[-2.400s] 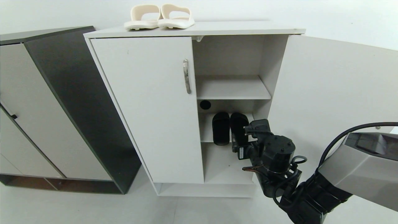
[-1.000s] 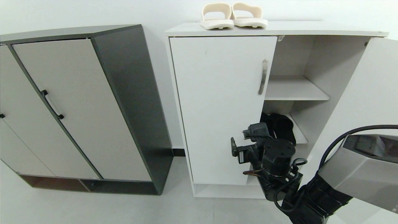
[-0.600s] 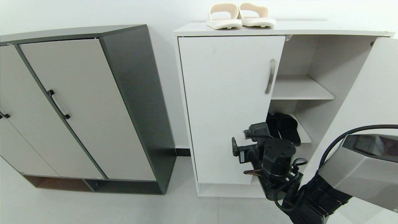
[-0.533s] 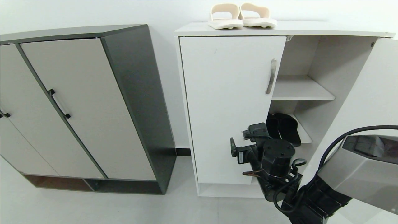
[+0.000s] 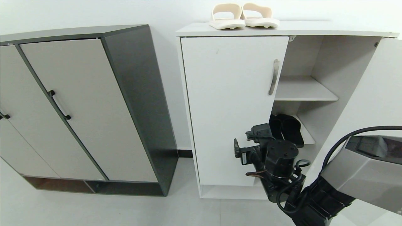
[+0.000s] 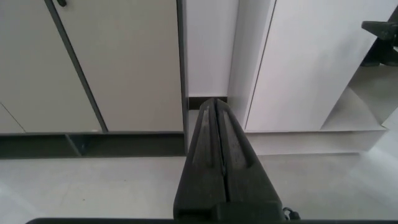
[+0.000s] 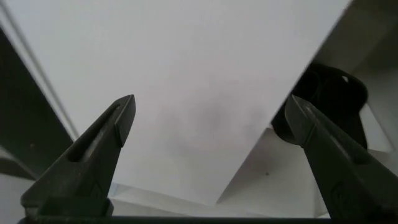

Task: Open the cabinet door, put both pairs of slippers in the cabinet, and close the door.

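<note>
Right end effector (image 7: pixel 210 106), fingers spread wide w/ nothing between them, hangs low in front of the closed left-hand door (image 5: pixel 229 106) of a white two-door cabinet (image 5: pixel 314 29), close to that door's inner edge. Just beyond it, inside the open half, a pair of black slippers (image 5: pixel 287 128) sits side by side on the lower shelf (image 5: pixel 307 136), partly hidden by the door edge & the arm. An upper shelf (image 5: pixel 301 91) runs above them. The right-hand door (image 5: pixel 373 94) stands swung wide open. A slim metal bar handle (image 5: pixel 274 77) runs upright on the closed door. A pair of cream open-toe slippers (image 5: pixel 244 17) rests on the cabinet top, above the closed door & well apart from the black pair. Left end effector (image 6: pixel 215 106), fingers pressed together & holding nothing, points at the gap between the white cabinet & a dark grey cabinet w/ pale doors (image 5: pixel 78 103) on its left, low over the light grey floor (image 5: pixel 94 210).
</note>
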Tool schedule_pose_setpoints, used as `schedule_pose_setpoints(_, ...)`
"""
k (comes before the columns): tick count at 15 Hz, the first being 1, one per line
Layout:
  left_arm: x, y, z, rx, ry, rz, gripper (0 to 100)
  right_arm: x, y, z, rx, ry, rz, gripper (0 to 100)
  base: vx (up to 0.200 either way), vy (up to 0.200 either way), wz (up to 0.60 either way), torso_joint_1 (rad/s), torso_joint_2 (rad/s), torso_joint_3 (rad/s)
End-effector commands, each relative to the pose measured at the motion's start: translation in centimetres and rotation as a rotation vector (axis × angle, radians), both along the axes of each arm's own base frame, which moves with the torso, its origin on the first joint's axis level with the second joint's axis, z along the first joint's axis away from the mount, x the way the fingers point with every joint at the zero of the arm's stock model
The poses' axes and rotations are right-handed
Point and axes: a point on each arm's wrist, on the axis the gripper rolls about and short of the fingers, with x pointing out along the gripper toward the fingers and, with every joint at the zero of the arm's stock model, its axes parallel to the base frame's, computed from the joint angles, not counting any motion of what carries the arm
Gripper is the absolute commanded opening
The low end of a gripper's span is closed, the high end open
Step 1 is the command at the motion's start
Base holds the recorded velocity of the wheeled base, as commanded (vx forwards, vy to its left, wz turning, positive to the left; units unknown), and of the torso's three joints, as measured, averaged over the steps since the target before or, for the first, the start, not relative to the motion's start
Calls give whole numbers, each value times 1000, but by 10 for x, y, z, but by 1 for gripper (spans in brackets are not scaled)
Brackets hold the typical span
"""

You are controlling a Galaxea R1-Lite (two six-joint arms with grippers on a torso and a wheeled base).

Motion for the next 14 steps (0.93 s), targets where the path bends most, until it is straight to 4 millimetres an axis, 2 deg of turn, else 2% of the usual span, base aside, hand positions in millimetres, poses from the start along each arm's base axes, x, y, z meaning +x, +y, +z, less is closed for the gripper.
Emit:
schedule_pose_setpoints(1,0,0,0,0,1,0,0,0,0,-1,-4,3,0,100,0,0,0,0,0,0)
schedule_pose_setpoints(4,0,0,0,0,1,0,0,0,0,-2,-8,8,-1,100,0,0,0,1,-51,-61)
schedule_pose_setpoints(7,0,0,0,0,1,0,0,0,-1,-3,-9,9,-1,100,0,0,0,14,-203,-321)
schedule_pose_setpoints(14,0,0,0,0,1,0,0,0,0,-3,-8,8,-1,100,0,0,0,83,-493,-355)
